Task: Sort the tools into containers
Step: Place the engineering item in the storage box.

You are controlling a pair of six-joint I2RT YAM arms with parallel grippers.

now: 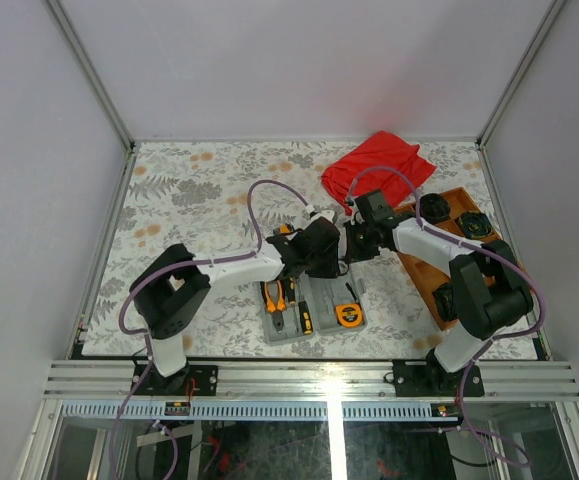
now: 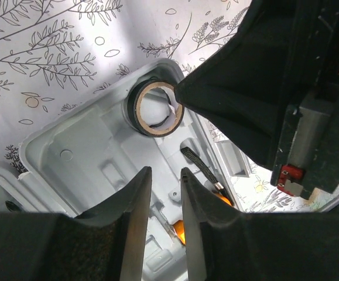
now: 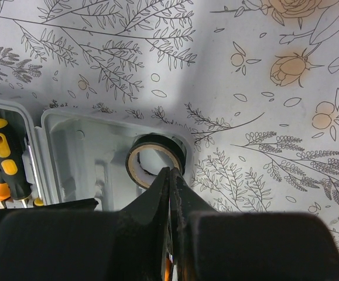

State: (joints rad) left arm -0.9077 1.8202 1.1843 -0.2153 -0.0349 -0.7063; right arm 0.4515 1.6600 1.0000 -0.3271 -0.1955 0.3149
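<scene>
The two grey trays [image 1: 324, 297] lie joined at the table's near middle. The left one holds orange-handled pliers and screwdrivers [image 1: 284, 305], and those screwdrivers [image 3: 2, 158] show again at the left of the right wrist view. A round orange tape measure [image 1: 349, 316] sits in the right tray [image 2: 87, 146]. My left gripper [image 2: 164, 171] hangs over this tray, jaws narrowly apart with nothing between them. My right gripper [image 3: 170, 171] is shut, its tips against the rim of a black tape roll [image 3: 154, 159] in the tray's far corner.
An orange-brown divided tray [image 1: 424, 275] with black round parts stands at the right. A red cloth [image 1: 379, 165] lies at the back. The two grippers [image 1: 337, 247] are nearly touching over the case's far end. A black strap [image 2: 201, 167] lies in the right tray.
</scene>
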